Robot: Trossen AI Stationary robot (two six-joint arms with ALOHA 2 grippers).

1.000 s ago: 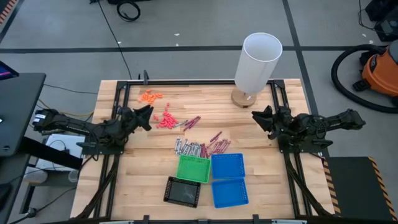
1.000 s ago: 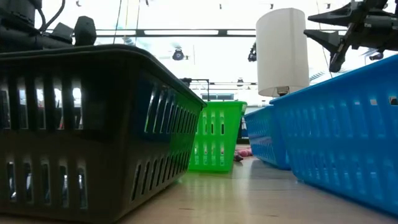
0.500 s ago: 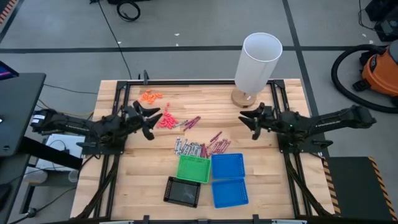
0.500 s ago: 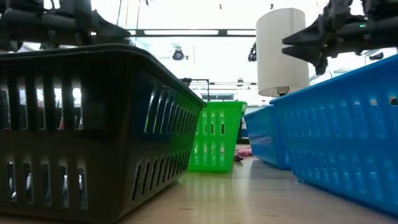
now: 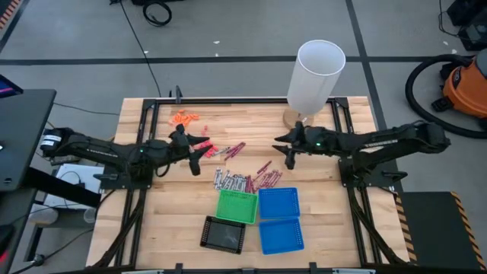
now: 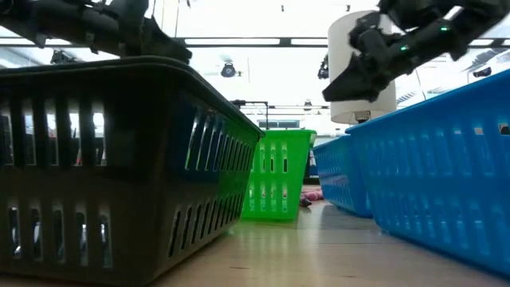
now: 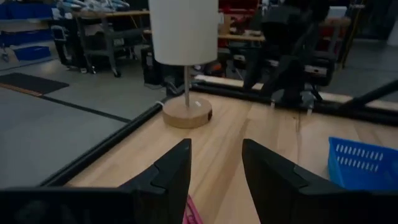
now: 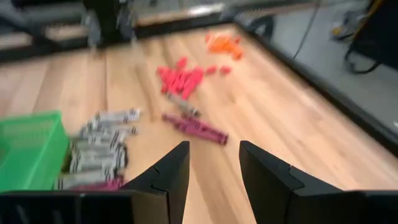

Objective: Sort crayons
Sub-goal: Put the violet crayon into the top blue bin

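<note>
Evidently poised to sort, both end effectors, left (image 5: 199, 150) and right (image 5: 285, 149), hover part open and empty beside the grey-and-maroon crayons (image 5: 247, 180) scattered mid-tabletop (image 5: 319, 221).

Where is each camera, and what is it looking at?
High view: above the table, looking straight down; both arms show, left claw and right claw.
Low view: at tabletop height, among the baskets; arms overhead.
Left wrist view: looks past its fingers at the lamp.
Right wrist view: looks past its fingers at the crayons.
High and right wrist views share the crayons.
</note>
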